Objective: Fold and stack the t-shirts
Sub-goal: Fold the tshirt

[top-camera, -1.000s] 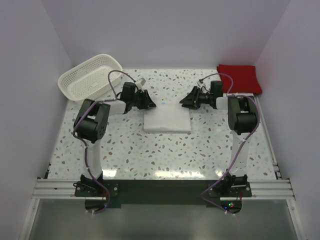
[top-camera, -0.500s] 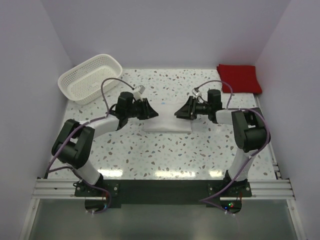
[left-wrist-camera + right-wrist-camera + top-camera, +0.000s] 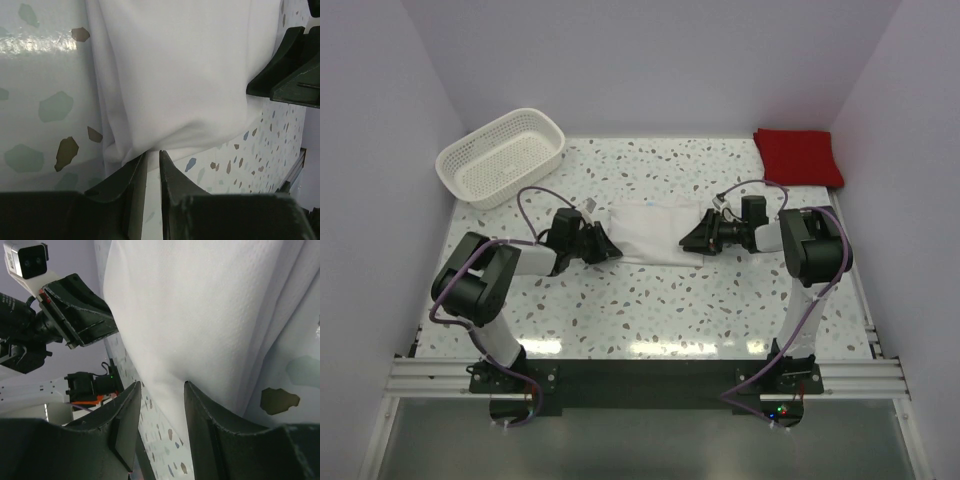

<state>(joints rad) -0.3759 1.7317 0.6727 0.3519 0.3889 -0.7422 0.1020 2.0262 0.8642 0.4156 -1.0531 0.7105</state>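
Left pincer point(image 3: 152, 160) and right pincer point(image 3: 162, 395) each at an end of the white t-shirt point(image 3: 650, 232)

We see the left nearly closed and the right wider open. The shirt lies as a smooth, layered band on the tabletop point(image 3: 650, 300), right of the basket point(image 3: 502, 155) and nearer the arms. The red t-shirt point(image 3: 798, 157), folded square, sits far right of the basket.

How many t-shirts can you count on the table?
2. The white t-shirt lies folded at the middle of the table; the red t-shirt lies folded in the far right corner. None seems hidden.
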